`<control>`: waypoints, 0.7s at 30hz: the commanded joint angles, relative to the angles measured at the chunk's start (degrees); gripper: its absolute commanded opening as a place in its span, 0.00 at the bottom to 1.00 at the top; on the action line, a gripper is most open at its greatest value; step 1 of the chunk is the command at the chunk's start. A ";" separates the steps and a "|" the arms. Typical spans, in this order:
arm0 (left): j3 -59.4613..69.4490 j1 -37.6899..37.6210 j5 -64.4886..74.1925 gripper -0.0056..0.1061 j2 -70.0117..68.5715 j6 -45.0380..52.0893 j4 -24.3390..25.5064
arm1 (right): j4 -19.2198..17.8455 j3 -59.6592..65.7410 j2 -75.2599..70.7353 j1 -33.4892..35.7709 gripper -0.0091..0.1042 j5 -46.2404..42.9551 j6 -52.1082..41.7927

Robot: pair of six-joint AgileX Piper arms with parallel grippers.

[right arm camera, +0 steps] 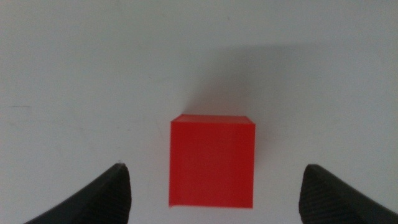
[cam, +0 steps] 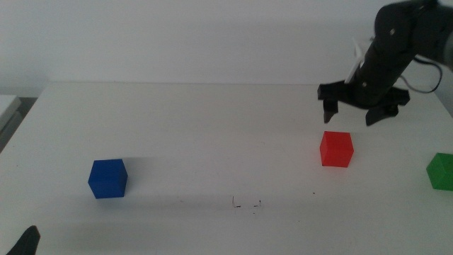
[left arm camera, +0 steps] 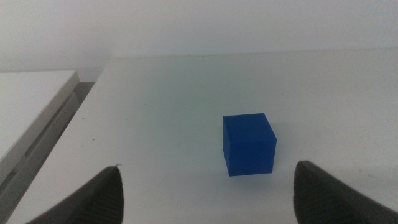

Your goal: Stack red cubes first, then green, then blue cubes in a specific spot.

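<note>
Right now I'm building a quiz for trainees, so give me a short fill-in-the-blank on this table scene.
1. The right gripper hovers open above the ____ cube.
2. The left gripper waits, open, near the ____ cube.
3. The green cube sits at the picture's ____ edge in the middle view.

Missing words: red; blue; right.

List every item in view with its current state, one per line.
Red cube: on the table, ungrasped, below the right claw.
Green cube: on the table, at the right edge.
Blue cube: on the table, untouched.
Pen marks: bare.
Right claw: open, above the red cube.
Left claw: open, waiting near the blue cube.
</note>
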 commanded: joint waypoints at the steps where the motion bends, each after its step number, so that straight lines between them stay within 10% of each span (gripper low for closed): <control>1: 0.02 0.09 -0.76 0.89 -0.17 0.00 -0.14 | -1.04 -0.49 1.76 0.10 0.83 -0.63 1.15; 21: 0.02 0.09 -0.76 0.89 -0.17 0.00 -0.14 | -4.01 -0.49 10.19 0.81 0.71 -2.72 3.29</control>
